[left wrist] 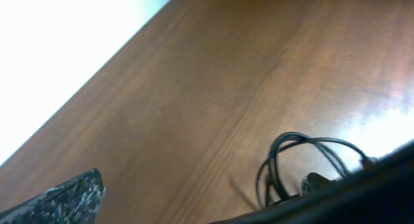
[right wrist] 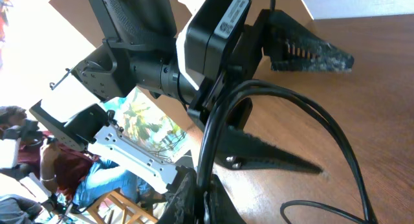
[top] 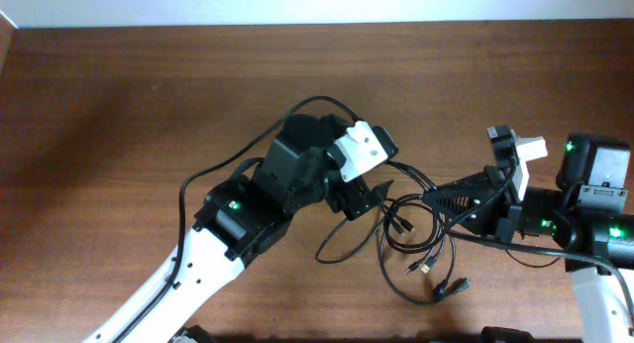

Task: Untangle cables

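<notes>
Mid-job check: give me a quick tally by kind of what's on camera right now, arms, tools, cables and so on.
Arms: 2, left arm and right arm
Tools: 2, left tool open, right tool shut on the cable tangle
Cable tangle: 1, separate cords too knotted to count
Table: 1
Total: 6

A dark reddish-brown wooden tabletop (top: 119, 105) is filling most of the overhead view, its grain running lengthwise. A pale wall (top: 297, 4) is showing as a thin strip along the far edge. Light is laying a soft sheen (left wrist: 391, 104) on the wood. Past the tabletop's edge, a colourful picture (right wrist: 147, 123) and light wooden furniture (right wrist: 119, 204) are showing.
</notes>
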